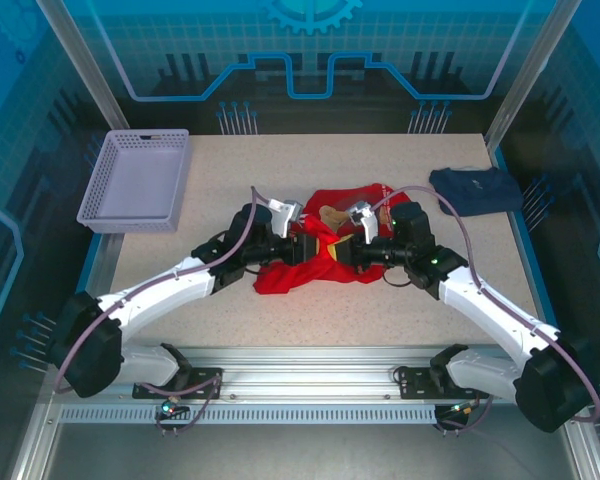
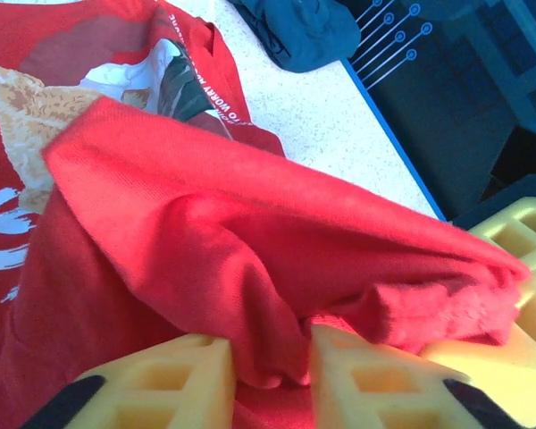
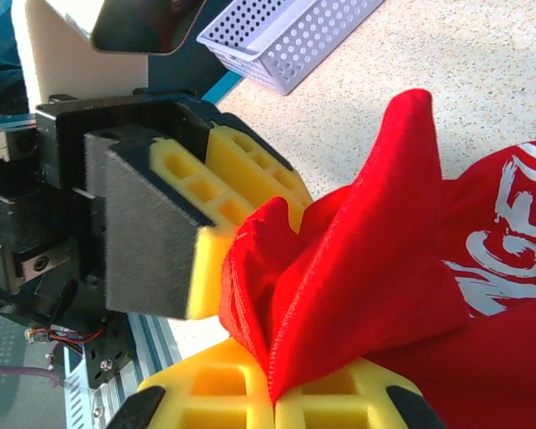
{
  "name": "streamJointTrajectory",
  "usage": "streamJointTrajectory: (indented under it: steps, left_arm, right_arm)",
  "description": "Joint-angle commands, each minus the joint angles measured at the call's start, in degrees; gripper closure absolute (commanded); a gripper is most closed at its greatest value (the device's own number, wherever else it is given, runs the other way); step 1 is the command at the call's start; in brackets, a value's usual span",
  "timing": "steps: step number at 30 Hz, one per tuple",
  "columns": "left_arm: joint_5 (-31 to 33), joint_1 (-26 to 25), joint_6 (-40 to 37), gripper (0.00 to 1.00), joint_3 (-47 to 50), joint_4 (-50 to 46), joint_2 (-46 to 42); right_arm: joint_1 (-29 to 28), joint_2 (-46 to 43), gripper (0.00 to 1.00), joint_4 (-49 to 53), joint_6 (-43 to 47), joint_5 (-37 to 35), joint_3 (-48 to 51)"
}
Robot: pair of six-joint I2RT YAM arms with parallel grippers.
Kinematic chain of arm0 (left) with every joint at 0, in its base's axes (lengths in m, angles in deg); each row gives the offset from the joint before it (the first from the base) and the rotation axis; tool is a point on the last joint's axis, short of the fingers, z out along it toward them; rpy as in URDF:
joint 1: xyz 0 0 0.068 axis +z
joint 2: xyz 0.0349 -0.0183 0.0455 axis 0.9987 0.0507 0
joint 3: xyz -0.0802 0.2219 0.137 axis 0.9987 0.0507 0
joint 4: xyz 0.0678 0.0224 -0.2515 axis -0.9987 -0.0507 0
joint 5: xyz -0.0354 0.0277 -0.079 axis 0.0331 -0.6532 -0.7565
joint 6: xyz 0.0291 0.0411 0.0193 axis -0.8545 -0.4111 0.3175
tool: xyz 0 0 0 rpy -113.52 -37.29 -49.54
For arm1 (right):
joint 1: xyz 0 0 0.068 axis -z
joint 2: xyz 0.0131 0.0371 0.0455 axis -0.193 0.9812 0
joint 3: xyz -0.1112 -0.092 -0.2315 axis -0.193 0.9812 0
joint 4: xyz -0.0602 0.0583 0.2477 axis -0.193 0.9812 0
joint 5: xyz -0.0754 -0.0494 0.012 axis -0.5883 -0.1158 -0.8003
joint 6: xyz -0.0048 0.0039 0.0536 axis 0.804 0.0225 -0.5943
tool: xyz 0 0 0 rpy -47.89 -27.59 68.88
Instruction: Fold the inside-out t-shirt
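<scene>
The crumpled bright red cloth t-shirt [image 1: 315, 272] lies right of the lavender perforated plastic basket [image 1: 135, 178]. The left gripper [image 2: 270, 357] and the right gripper [image 3: 272, 393] each pinch its fabric, fingers almost closed.

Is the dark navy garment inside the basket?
No, the navy garment lies on the table at the far right; the basket sits at the far left.

Showing bright red over the inside-out t-shirt [image 1: 280, 280], carrying a printed graphic [image 2: 27, 112] in tan, white and dark green with white lettering. Showing dark navy on the folded garment [image 1: 475, 188]. Showing pale lavender with a grid of holes on the basket [image 1: 130, 220]. Showing speckled beige on the table [image 1: 380, 310]. Showing yellow in waffle cells on the fingers [image 3: 214, 384] of the right gripper [image 3: 272, 393].
</scene>
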Motion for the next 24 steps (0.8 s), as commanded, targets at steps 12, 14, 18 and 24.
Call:
streamJointTrajectory:
  steps: [12,14,18,24]
  left_arm:
    - [-14.66,7.33,13.80,1.00,5.29,18.56,-13.26]
    - [-14.49,7.31,13.40,1.00,4.75,15.70,-14.79]
    - [-13.33,7.33,11.46,1.00,4.74,11.74,-15.82]
    - [-13.87,7.33,10.93,1.00,4.19,10.86,-14.98]
  right_arm:
    - [0.42,-3.12,0.84,17.15,2.08,-31.80,-4.22]
    - [0.30,-3.79,0.79,16.73,2.61,-31.20,-4.07]
    - [-0.74,-7.03,0.64,12.82,7.48,-24.58,-2.43]
    - [-6.20,-11.35,0.55,9.33,13.45,-23.05,-0.36]
